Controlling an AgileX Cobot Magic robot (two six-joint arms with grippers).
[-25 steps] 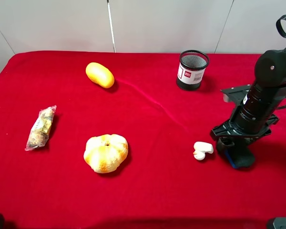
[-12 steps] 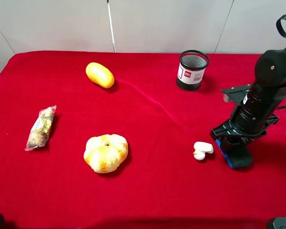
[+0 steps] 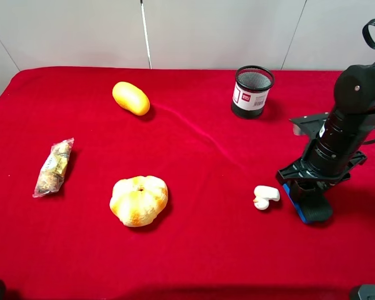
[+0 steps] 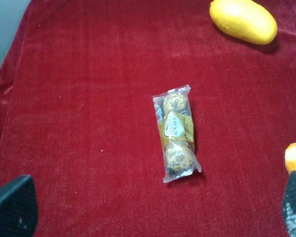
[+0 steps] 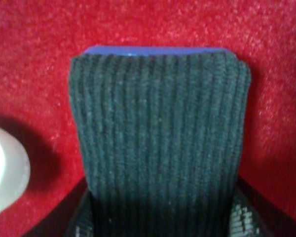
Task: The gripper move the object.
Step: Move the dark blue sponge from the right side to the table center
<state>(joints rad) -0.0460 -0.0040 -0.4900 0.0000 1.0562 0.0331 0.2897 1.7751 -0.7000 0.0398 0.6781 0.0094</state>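
Note:
The board eraser (image 3: pixel 310 204), dark felt on a blue base, lies on the red cloth at the right, under my right arm. My right gripper (image 3: pixel 305 189) points down onto it. In the right wrist view the ribbed dark felt of the eraser (image 5: pixel 158 133) fills the frame, its blue base edge shows at the far end, and the right gripper (image 5: pixel 163 219) has a finger pressed against each long side, shut on it. My left gripper (image 4: pixel 153 207) is open and empty, its fingertips wide apart above a candy packet (image 4: pixel 175 133).
A small white piece (image 3: pixel 265 195) lies just left of the eraser. A black mesh cup (image 3: pixel 252 92) stands at the back. A yellow oblong fruit (image 3: pixel 130 98), a round orange-white bun (image 3: pixel 139 199) and the candy packet (image 3: pixel 53 167) lie on the left half.
The eraser has shifted a little under my right gripper, and its blue edge now shows on the left side. The right arm has hardly moved.

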